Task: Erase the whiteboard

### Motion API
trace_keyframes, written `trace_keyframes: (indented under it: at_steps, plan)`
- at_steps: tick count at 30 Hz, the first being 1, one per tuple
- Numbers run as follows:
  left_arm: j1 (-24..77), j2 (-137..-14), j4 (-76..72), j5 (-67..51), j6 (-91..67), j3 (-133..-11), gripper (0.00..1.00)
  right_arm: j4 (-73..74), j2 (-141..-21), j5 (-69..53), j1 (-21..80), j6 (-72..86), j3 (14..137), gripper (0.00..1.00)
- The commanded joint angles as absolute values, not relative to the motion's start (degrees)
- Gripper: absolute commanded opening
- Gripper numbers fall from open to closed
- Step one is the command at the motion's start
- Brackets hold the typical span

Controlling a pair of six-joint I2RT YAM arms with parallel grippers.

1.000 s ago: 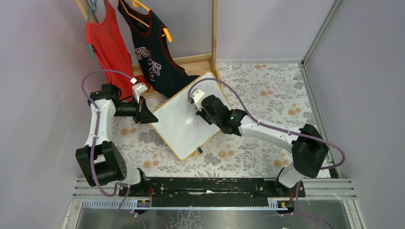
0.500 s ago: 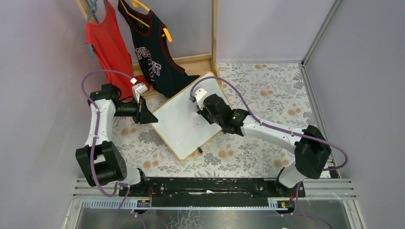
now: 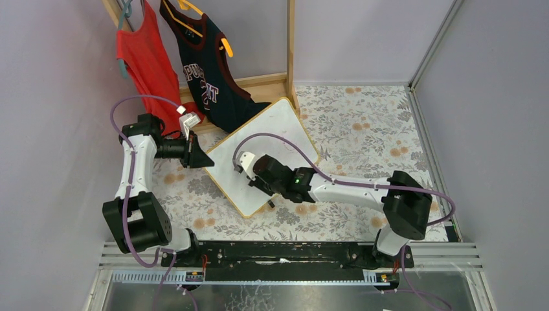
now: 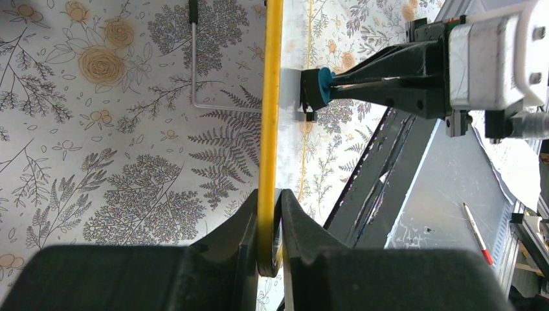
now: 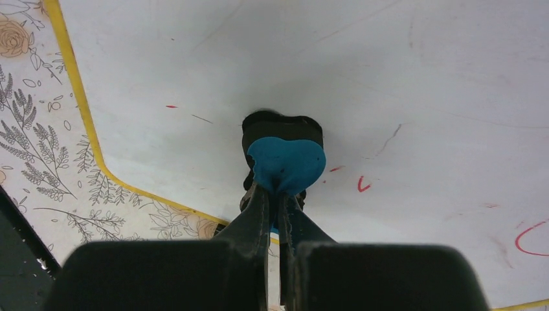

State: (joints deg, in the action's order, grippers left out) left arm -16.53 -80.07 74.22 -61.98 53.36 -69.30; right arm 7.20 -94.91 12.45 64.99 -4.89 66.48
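Whiteboard (image 3: 278, 123) lies on the flowered table cover (image 3: 362, 123), mid-table just left of centre, turned diamond-wise with one corner toward the arms. Its frame is yellowish wood, and a small black clip foot (image 3: 270, 204) shows at the near edge. In the right wrist view the white surface (image 5: 388, 65) carries faint red marks: a short tick (image 5: 364, 184), an arc at the right border (image 5: 531, 236) and a small dash (image 5: 171, 106).

Right gripper (image 5: 275, 201) is closed on a blue-backed eraser (image 5: 286, 162), whose black pad is pressed on the board near its near-left part. Seen from above, this gripper (image 3: 254, 176) is over the lower half of the board.

Left gripper (image 4: 268, 214) is clamped on the frame edge (image 4: 268, 129), at the board's left corner (image 3: 206, 161).

Behind the board, a red shirt (image 3: 145, 61) and a dark jersey (image 3: 207, 71) hang on a wooden rack (image 3: 291, 45). The jersey hem reaches the board's far edge.
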Motion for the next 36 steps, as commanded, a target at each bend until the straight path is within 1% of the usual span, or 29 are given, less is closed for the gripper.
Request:
trace_keyframes:
  at_steps: [1,6,23,27,36]
  plan:
    - [-16.08,-80.33,73.21,-54.96,56.59,-68.01,0.0,5.55,-95.01,14.08,65.48,-4.15,66.75,0.0]
    - [-16.08,-80.58,73.22,-55.02,56.76,-67.94,0.0,3.95,-94.8,15.41,63.47,-4.44,64.05,0.0]
    - [-16.08,-80.91,73.15,-55.19,57.32,-67.67,0.0,3.19,-87.45,15.97,49.14,-5.45,60.48,0.0]
    - [-16.07,-80.63,73.18,-55.03,57.45,-67.4,0.0,3.24,-86.31,15.68,46.63,-5.47,61.09,0.0]
    - [-16.04,-79.99,73.26,-54.93,57.45,-67.08,0.0,5.35,-85.99,12.95,46.54,-4.9,67.49,0.0]
